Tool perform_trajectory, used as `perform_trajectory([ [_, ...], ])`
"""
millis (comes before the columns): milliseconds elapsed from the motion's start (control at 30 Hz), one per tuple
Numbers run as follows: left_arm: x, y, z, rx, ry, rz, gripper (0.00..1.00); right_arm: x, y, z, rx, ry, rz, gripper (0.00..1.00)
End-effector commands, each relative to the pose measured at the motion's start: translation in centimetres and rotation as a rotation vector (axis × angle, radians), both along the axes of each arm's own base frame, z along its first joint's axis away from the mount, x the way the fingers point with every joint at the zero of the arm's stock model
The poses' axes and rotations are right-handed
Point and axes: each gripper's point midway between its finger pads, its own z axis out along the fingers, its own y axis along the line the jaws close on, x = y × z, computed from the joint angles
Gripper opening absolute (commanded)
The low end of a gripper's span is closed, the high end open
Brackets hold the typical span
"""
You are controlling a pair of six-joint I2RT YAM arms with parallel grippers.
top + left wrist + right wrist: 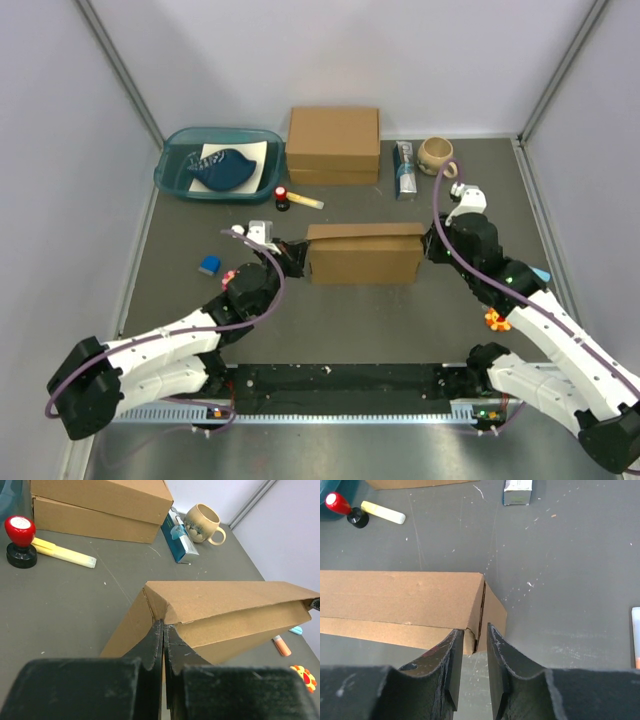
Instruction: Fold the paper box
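The paper box (365,255) stands partly folded in the middle of the table, a long brown cardboard shape with its top flap folded over. My left gripper (298,255) is at its left end. In the left wrist view the left gripper (164,626) is shut on the thin cardboard edge at the box's (225,605) near corner. My right gripper (432,245) is at the right end. In the right wrist view the right gripper (475,632) is narrowly open, and the end wall's lower corner of the box (400,597) sits between the fingers.
Behind the paper box stand a thicker brown cardboard box (333,145), a beige mug (437,153), a blue-white carton (405,170), a red-topped stamp (283,196) with a yellow marker (305,201), and a blue tray (175,172). A small blue block (209,265) lies left, an orange toy (496,320) right.
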Motion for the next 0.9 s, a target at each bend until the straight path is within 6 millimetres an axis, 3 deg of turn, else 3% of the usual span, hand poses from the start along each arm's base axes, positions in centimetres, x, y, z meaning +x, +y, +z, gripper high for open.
perform_trajectory([
  [0,-3.3,2.0,-11.3,0.348,0.280,-0.069,0.00,1.3,0.3,2.6,0.031,-0.098,-0.007,0.25],
  [133,-3.1,2.0,-11.5,0.360,0.290,-0.063,0.00,1.5,0.3,2.4,0.016,-0.099,-0.009,0.22],
  [400,-3.2,1.9,-11.5,0.356,0.293,-0.068,0.00,1.6,-0.1,1.6,0.002,-0.092,-0.024,0.01],
  [567,-3.2,2.0,-11.5,0.361,0.290,-0.065,0.00,1.4,-0.3,1.1,-0.005,-0.087,-0.031,0.00],
  [700,-3.2,2.0,-12.0,0.375,0.295,-0.071,0.00,0.9,-0.6,-0.4,-0.020,-0.056,-0.034,0.00],
  [867,-3.6,2.0,-13.4,0.373,0.322,-0.077,0.00,-0.5,-0.8,-4.4,-0.017,0.060,-0.047,0.00],
])
